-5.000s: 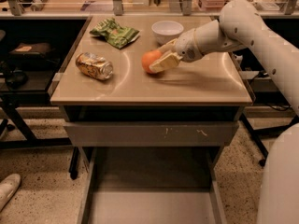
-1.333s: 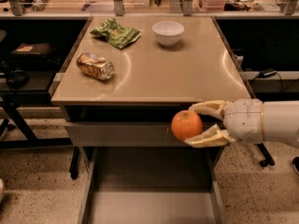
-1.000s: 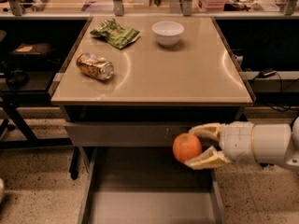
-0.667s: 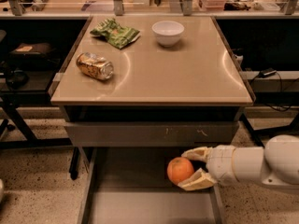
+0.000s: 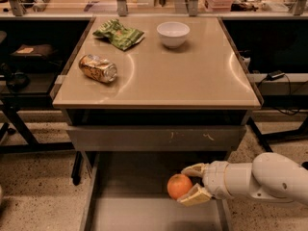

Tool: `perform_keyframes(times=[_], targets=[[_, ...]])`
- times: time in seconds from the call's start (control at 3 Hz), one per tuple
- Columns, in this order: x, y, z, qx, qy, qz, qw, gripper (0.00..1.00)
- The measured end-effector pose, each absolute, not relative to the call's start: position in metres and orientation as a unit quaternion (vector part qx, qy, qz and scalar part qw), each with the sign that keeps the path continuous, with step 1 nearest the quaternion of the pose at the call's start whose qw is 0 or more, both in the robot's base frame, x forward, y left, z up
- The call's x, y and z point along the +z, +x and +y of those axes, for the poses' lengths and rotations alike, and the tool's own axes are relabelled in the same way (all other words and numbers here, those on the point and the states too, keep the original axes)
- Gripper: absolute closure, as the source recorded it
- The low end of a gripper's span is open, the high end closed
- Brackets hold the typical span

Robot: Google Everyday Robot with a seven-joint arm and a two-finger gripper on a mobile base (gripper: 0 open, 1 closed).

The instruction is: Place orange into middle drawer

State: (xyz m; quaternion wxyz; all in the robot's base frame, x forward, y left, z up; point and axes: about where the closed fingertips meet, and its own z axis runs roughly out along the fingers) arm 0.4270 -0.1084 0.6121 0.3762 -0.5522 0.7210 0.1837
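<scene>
The open drawer (image 5: 144,216) was seen at the lower centre of the frame, the gripper (image 5: 190,185) was held over its right part from the lower right, and the orange (image 5: 178,186) was clamped between its fingers, over the drawer floor.

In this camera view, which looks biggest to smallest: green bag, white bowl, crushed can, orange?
1. Green bag
2. Crushed can and white bowl, about alike
3. Orange, held by the gripper over the middle drawer
</scene>
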Motion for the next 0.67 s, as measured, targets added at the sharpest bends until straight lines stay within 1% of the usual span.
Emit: perform_keyframes(times=[0.33,0.67], targets=[[0.590,0.439,-0.109,0.177,-0.546,0.734,0.364,1.00],[0.532,0.468,-0.122,0.153,-0.522,0.767,0.341,1.00]])
